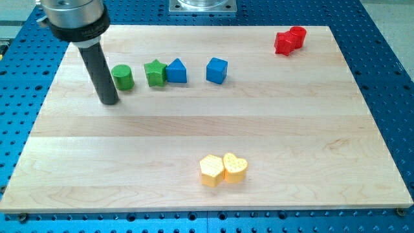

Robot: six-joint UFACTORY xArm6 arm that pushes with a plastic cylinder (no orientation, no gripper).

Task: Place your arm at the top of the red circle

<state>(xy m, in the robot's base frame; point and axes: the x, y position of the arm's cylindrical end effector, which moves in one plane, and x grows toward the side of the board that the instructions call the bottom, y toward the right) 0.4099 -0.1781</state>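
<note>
The pale wooden tabletop (207, 129), made of long planks with fine grain running left to right, rests on a blue metal plate (381, 77) dotted with holes. Over its far left corner hangs the arm's dark, smooth rod (98, 65), slightly tilted, under a silver and black collar. There is no claw on this arm, so nothing is gripped; my tip (110, 102) sits on the wood just left of and slightly nearer than the green cylinder (122, 77), close beside it, though contact cannot be told.

In a row to the right stand the green star (155, 72), touching the blue triangular block (176, 71), then the blue cube (217, 70) standing apart.

The red circle (297, 36), a short upright cylinder with its round face up and no long axis across the board, is at the far right corner, pressed against a red star-like block (283, 43) on its left. It lies well apart from my tip.

Near the front edge, a yellow hexagon (211, 170) and a yellow heart (235, 167) touch; both look smooth.
</note>
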